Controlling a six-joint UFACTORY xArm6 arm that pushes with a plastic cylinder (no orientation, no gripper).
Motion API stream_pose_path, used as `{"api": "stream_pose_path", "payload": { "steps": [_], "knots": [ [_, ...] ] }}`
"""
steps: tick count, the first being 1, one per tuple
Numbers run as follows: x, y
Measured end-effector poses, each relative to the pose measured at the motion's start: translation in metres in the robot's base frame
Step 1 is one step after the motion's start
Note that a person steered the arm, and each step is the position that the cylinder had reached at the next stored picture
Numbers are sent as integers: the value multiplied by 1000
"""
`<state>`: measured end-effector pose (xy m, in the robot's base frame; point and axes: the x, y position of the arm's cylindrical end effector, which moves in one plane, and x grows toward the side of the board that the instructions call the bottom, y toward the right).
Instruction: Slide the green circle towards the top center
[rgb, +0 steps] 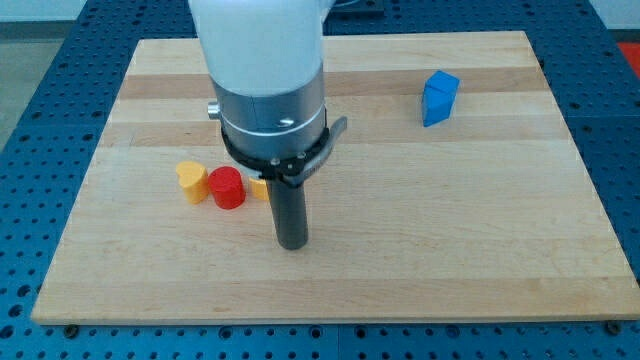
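Camera view: upright rod, my tip beside red cylinder.

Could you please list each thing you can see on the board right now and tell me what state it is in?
my tip: down at the board, at the view's lower right of the red block, apart from it.
red cylinder: upright, beside the yellow heart.
yellow heart: lying flat, left of the red cylinder.
orange block: mostly hidden behind the rod; shape unclear.
two blue blocks: touching each other at upper right.
green circle: not visible.
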<state>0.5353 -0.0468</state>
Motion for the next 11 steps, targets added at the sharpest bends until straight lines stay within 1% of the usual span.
{"api": "stream_pose_path", "payload": {
  "steps": [1, 3, 4, 5, 6, 8, 9, 10, 11],
  "knots": [
    [-28, -1],
    [-27, 7],
    [-37, 33],
    [-74, 31],
    [-78, 15],
    [-107, 6],
    [-96, 23],
    [-112, 30],
    [-131, 25]
  ]
}}
